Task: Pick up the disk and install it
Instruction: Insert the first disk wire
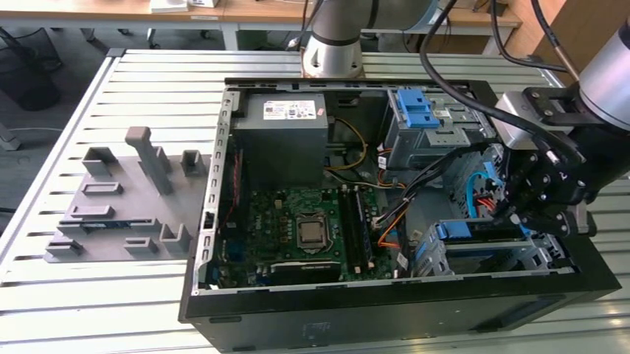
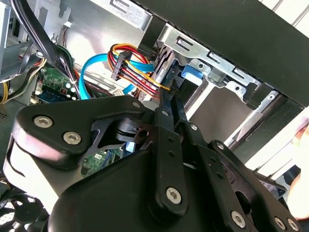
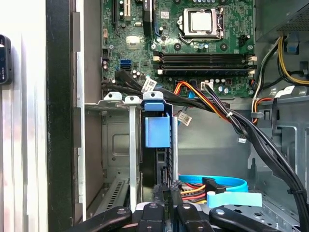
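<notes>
already, the disk (image 3: 157,159) is sitting edge-on in its metal cage (image 3: 108,145) at the lower middle of the first wrist view, its blue carrier tab (image 3: 157,126) pointing toward the motherboard (image 3: 193,43) across the upper part of that frame. its long axis is running straight down the frame, from the tab toward the gripper (image 3: 166,193), whose black fingers are showing at the lower edge directly below the disk's near end. the fingers are lying close together around that near edge, but whether they are clamping the disk or only resting against it is not possible to tell.

in the exterior view, the disk (image 1: 477,230) is appearing as a black strip with a blue tab in the cage at the lower right of the open computer case (image 1: 325,324), and the gripper (image 1: 517,214) is hanging right over it, touching or nearly touching. red, yellow and blue cables (image 2: 128,65) are crowding just beside the fingertips in the second wrist view, near the upper middle.

a grey parts fixture (image 1: 118,199) is lying on the slatted table (image 1: 88,310), well apart at the exterior view's left.
</notes>
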Motion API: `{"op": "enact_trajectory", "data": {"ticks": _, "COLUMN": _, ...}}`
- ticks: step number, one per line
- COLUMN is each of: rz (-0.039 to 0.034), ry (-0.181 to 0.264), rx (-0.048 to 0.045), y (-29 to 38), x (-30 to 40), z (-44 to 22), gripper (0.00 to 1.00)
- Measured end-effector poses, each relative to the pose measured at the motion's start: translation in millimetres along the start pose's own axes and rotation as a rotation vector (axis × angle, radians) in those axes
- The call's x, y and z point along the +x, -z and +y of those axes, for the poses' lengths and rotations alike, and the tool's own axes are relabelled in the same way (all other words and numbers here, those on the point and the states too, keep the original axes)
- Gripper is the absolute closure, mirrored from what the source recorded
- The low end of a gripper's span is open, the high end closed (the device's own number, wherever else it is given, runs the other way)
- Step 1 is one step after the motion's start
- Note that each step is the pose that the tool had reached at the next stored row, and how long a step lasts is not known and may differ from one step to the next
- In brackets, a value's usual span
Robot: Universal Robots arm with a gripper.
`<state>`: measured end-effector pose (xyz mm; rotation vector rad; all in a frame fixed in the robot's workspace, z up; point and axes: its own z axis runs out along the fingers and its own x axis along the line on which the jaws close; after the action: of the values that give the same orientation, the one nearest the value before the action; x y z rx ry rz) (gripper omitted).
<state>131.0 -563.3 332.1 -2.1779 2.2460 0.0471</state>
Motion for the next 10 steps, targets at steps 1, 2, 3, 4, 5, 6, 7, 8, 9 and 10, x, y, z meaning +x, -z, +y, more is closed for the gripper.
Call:
{"op": "enact_trajectory", "data": {"ticks": 1, "rz": -0.0006, "ry": 0.000, "rx": 0.0000, "y": -0.4, "x": 0.0, "z": 0.0, "gripper": 0.83}}
{"op": "enact_trajectory", "data": {"ticks": 2, "rz": -0.0010, "ry": 0.000, "rx": 0.0000, "y": -0.5, "x": 0.0, "z": 0.0, "gripper": 0.83}}
{"op": "enact_trajectory", "data": {"ticks": 3, "rz": -0.0013, "ry": 0.000, "rx": 0.0000, "y": -0.7, "x": 0.0, "z": 0.0, "gripper": 0.83}}
{"op": "enact_trajectory", "data": {"ticks": 4, "rz": -0.0016, "ry": 0.000, "rx": -0.0001, "y": -0.8, "x": 0.0, "z": 0.0, "gripper": 0.83}}
{"op": "enact_trajectory", "data": {"ticks": 5, "rz": -0.0018, "ry": 0.000, "rx": 0.0000, "y": -0.8, "x": 0.0, "z": 0.0, "gripper": 0.83}}
{"op": "enact_trajectory", "data": {"ticks": 6, "rz": -0.0020, "ry": 0.000, "rx": -0.0001, "y": -0.4, "x": 0.0, "z": 0.0, "gripper": 0.83}}
{"op": "enact_trajectory", "data": {"ticks": 7, "rz": -0.0023, "ry": 0.000, "rx": -0.0001, "y": -0.2, "x": -0.1, "z": 0.0, "gripper": 0.83}}
{"op": "enact_trajectory", "data": {"ticks": 8, "rz": -0.0026, "ry": 0.000, "rx": -0.0002, "y": 0.1, "x": -0.1, "z": 0.0, "gripper": 0.83}}
{"op": "enact_trajectory", "data": {"ticks": 9, "rz": -0.0027, "ry": 0.000, "rx": -0.0002, "y": 0.5, "x": -0.2, "z": 0.0, "gripper": 0.83}}
{"op": "enact_trajectory", "data": {"ticks": 10, "rz": -0.0027, "ry": 0.000, "rx": -0.0002, "y": 0.8, "x": -0.2, "z": 0.0, "gripper": 0.83}}
